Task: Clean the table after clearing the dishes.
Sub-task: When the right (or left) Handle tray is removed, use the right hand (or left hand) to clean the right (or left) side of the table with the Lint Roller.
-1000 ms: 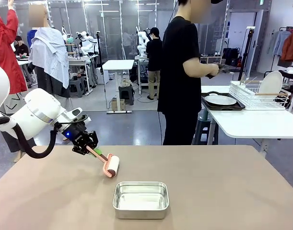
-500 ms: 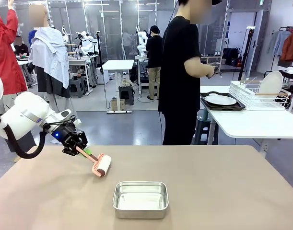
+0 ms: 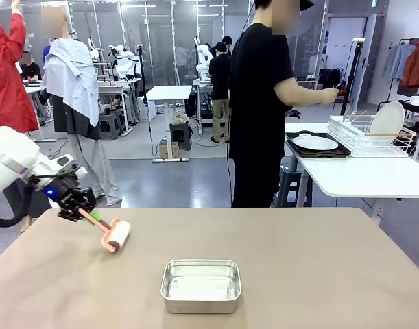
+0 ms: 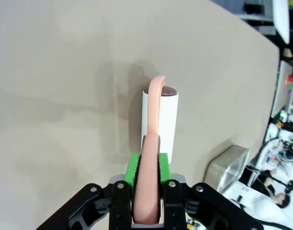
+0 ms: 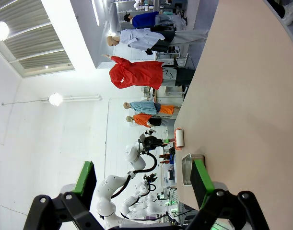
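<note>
Left hand (image 3: pixel 81 210) clamped on pink lint roller (image 3: pixel 115 235) handle, roll pressed to counter (image 3: pixel 319 274) at left, right hand (image 5: pixel 144 191) fingers spread, steel tin (image 3: pixel 201 285) near centre.

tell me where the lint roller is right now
In the front view the white lint roller with a pink handle rests on the beige-brown table near its left far edge, held by the left end effector, up-left of the shiny steel rectangular tin.

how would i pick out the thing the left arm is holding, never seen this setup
Start at the big beige table. Toward its left side, the left tool grips a pink-handled lint roller with a white drum, unlike the shiny steel tin nearby.
</note>
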Robot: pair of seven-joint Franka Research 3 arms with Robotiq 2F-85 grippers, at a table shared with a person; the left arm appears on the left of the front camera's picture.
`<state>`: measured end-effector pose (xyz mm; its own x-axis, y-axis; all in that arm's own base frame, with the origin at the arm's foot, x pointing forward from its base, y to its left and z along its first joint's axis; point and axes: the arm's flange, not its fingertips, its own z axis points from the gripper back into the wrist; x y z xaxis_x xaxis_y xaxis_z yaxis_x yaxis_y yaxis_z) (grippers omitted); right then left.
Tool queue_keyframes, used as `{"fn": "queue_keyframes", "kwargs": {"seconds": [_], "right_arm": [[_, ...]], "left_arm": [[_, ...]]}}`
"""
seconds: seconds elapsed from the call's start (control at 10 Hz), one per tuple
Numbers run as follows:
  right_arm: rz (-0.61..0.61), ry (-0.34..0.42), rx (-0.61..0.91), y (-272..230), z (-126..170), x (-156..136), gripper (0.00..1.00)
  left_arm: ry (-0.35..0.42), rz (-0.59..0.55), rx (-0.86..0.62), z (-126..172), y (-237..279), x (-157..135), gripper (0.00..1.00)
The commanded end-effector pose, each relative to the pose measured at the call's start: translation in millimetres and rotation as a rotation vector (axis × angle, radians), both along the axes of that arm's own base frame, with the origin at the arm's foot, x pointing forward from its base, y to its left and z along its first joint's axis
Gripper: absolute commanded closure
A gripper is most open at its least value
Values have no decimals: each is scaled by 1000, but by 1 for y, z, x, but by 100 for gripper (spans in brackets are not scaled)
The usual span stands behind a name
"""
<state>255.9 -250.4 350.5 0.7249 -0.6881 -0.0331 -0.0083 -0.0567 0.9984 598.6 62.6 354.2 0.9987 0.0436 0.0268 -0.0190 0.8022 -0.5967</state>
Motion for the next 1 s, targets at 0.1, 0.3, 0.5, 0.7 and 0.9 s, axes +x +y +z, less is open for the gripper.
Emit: {"fn": "queue_keyframes", "kwargs": {"seconds": [0.1, 0.3, 0.5, 0.7, 0.9], "right_arm": [[5, -6, -4, 2, 3, -4, 0], [5, -6, -4, 2, 3, -4, 0], [5, -6, -4, 2, 3, -4, 0], [5, -6, -4, 2, 3, -4, 0], [5, -6, -4, 2, 3, -4, 0]], "left_arm": [[50, 107, 313, -43, 47, -28, 79], [92, 161, 409, -39, 68, -35, 79], [120, 196, 490, -31, 81, -40, 79], [115, 201, 581, -16, 85, -46, 79], [62, 196, 585, 9, 79, -53, 79]]}}
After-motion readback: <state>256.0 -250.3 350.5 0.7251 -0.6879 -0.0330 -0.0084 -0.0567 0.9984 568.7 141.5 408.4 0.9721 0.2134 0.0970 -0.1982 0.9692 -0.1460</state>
